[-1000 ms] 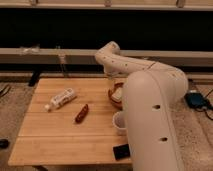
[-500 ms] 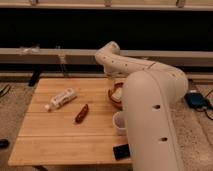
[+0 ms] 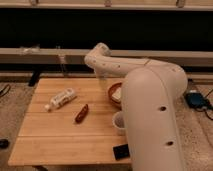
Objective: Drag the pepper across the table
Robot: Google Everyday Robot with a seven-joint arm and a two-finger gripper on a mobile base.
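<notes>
Approach step: pepper lies untouched on table. Hand partly hidden by arm, grip untellable. Next: descend beside pepper.

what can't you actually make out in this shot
All in the camera view:
- gripper: under the arm's bend by the table's far edge, partly hidden by the arm
- bowl: right half behind the arm
- cup: right side behind the arm
- bottle: label too small to read
- dark object at the front edge: too blurred to name
</notes>
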